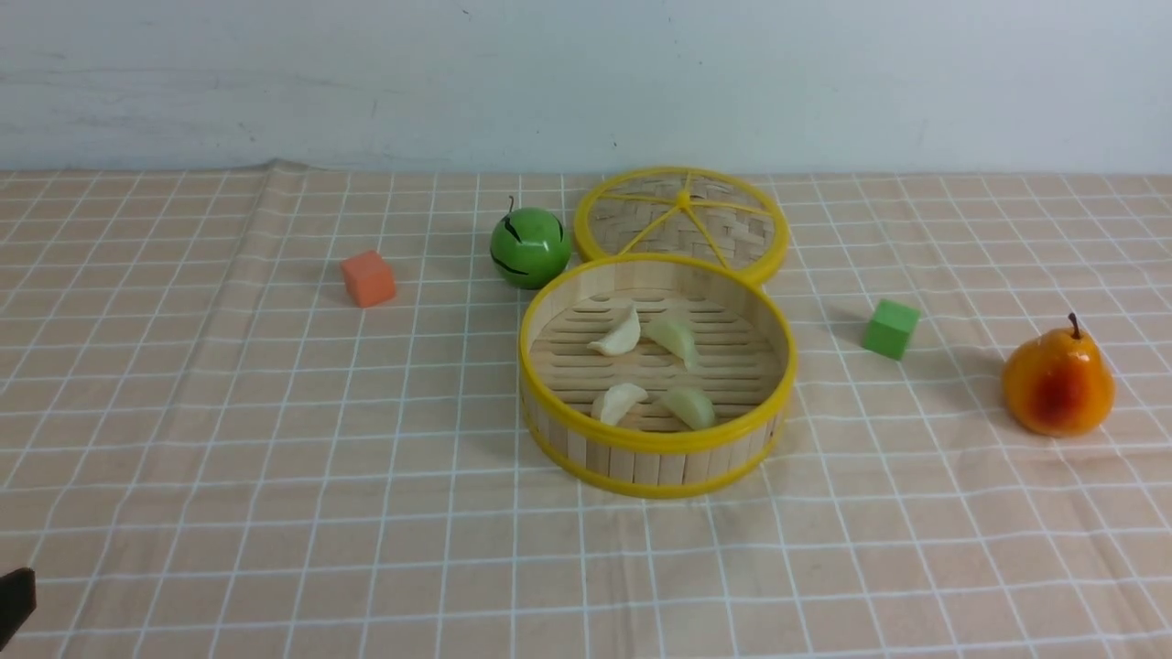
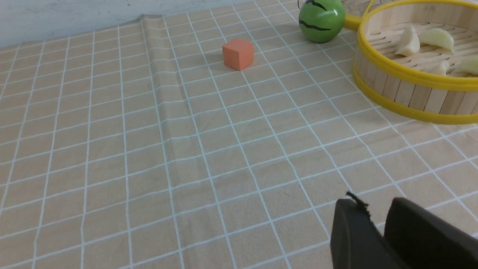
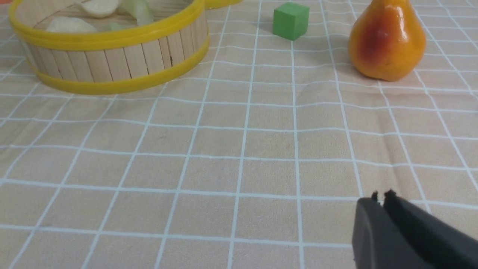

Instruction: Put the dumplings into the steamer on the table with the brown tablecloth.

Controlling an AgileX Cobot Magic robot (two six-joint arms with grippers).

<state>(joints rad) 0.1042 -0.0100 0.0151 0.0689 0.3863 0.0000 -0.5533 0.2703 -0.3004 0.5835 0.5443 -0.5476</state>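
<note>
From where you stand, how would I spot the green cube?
Find the round bamboo steamer in the middle of the table. The green cube sits on the cloth between it and the orange pear. It alone there is small, flat-sided and plain green.

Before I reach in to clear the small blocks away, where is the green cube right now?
In the front view, the green cube sits on the gridded cloth, right of the steamer and left of the orange pear.
</note>
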